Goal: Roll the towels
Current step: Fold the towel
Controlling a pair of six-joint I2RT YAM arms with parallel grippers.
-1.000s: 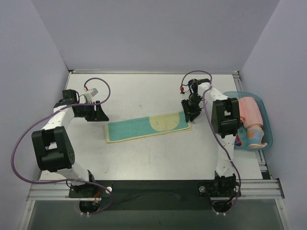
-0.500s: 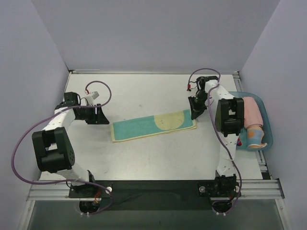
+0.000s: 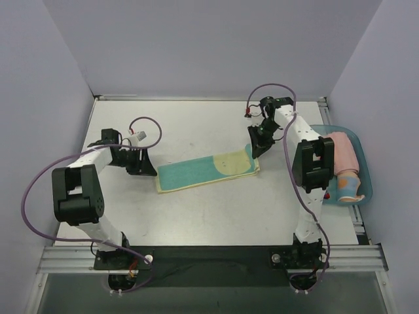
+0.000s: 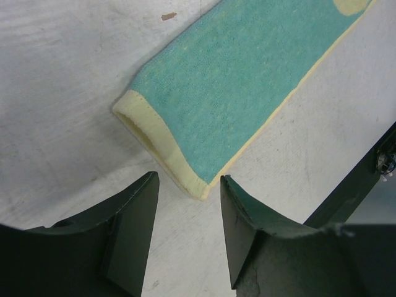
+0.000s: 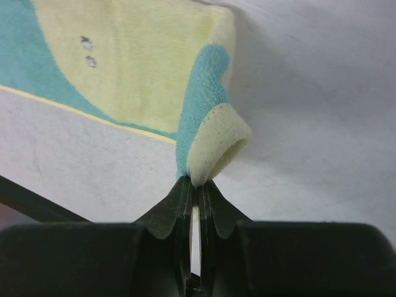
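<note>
Towel [image 3: 206, 171], yellow and teal, lies flat as a long strip across the middle of the table [image 3: 196, 216], between the two arms. It looks folded lengthwise into two layers. A pink towel [image 3: 342, 154] sits in the tray [image 3: 366, 180] at the far right, apparently already rolled.

The right gripper [image 5: 197, 185] is clamped on the towel's right end, with its jaws closed on the middle of the raised edge held at the very tips. The left gripper [image 4: 189, 185] hovers at the left end with its jaws apart. The towel's corner lies just ahead of the fingertips, and the gripper holds nothing.

The main risk, as I judge it, is that thin pinch. So little cloth is caught that a pull or a turn of the wrist could let the edge slip free and flop back.

Only the middle of the right end is held, so rolling from there may wind the strip askew. That would give a cone rather than an even roll.

The table looks smooth, so the whole strip may slide under the pull instead of curling over itself, unless the left end is pinned.

If the left jaws close where they are, they may catch only the edge or a single layer and peel the fold open.
</note>
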